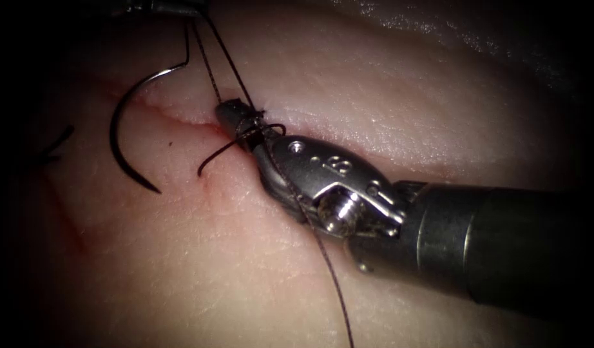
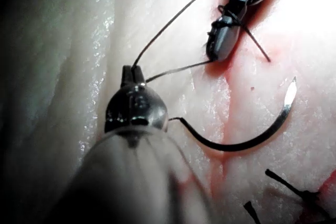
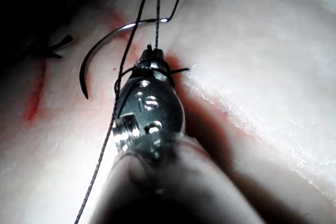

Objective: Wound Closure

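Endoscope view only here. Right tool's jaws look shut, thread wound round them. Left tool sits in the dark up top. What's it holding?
Observer: The left tool has its jaws shut on the thread, not the needle.
Operator: Needle's blunt end free?
Observer: Yes, it lies loose beside that tool's head; the needle rests on the tissue, across the cut, not in it.
Operator: Strands?
Observer: Two leave its jaws; one reaches the right tool at its tip.

Left hand (image 1: 156,6) cut off above
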`<state>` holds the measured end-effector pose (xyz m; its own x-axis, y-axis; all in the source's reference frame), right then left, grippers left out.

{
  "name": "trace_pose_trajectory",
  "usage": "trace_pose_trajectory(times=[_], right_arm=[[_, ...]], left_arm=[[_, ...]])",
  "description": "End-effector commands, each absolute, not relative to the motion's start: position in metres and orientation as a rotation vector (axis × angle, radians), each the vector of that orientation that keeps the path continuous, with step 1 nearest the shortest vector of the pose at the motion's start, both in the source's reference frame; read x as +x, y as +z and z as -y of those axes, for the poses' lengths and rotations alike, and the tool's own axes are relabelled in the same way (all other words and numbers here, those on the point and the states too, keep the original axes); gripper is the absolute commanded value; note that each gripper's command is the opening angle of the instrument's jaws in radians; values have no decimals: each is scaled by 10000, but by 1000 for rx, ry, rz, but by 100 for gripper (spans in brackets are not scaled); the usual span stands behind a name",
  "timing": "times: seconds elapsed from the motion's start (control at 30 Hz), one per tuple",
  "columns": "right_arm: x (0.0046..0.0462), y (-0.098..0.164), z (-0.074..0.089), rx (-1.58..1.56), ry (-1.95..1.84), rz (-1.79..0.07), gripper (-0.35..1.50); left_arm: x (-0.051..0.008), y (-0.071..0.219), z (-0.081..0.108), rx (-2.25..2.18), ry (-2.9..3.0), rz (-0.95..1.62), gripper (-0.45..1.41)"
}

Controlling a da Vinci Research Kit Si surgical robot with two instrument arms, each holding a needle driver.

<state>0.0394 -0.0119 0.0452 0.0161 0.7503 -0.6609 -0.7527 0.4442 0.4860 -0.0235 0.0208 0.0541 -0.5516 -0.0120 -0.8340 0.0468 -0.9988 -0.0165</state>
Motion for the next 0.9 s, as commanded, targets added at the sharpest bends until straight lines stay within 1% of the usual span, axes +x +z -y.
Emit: trace_pose_trajectory(times=[0.03, 0.33, 0.6, 0.9], right_arm=[[403, 455, 121, 1, 1159, -1026, -35], [411, 451, 138, 46, 1138, -1009, -35], [414, 442, 150, 71, 1121, -1000, -35], [392, 428, 161, 96, 1112, -985, -35]], left_arm=[[-245, 545, -216, 1486, -2746, -46, -45], [-270, 549, -261, 1445, -2865, 33, -45], [-278, 542, -288, 1445, -2961, 109, -45], [-277, 533, -316, 1412, -3014, 189, -45]])
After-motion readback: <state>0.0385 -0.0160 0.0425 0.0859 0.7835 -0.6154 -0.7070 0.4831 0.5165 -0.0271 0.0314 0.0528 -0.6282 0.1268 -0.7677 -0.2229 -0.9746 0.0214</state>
